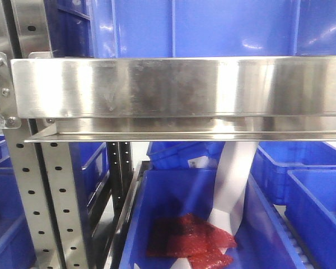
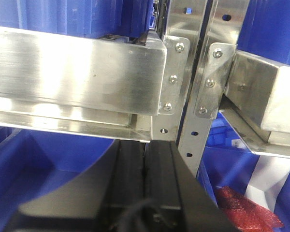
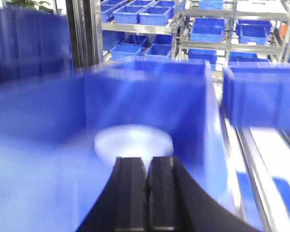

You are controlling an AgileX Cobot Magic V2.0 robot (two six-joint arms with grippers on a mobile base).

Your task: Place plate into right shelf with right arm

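Note:
The plate (image 3: 133,141) is a pale round blur lying on the floor of a big blue bin (image 3: 150,92), seen only in the right wrist view. My right gripper (image 3: 148,159) is shut, its black fingers pressed together with nothing between them, tips just short of the plate's near edge. The right shelf (image 1: 179,89) fills the front view with its broad steel rail. My left gripper (image 2: 146,145) is also shut and empty, just below a steel rail (image 2: 77,72) of the neighbouring rack. Neither gripper shows in the front view.
Perforated uprights (image 1: 31,196) stand at the left. Under the rail a blue bin (image 1: 173,224) holds a red bag (image 1: 187,238) and a white strip (image 1: 232,185). More blue bins (image 1: 313,190) sit to the right. Distant racks of blue bins (image 3: 212,24) stand behind.

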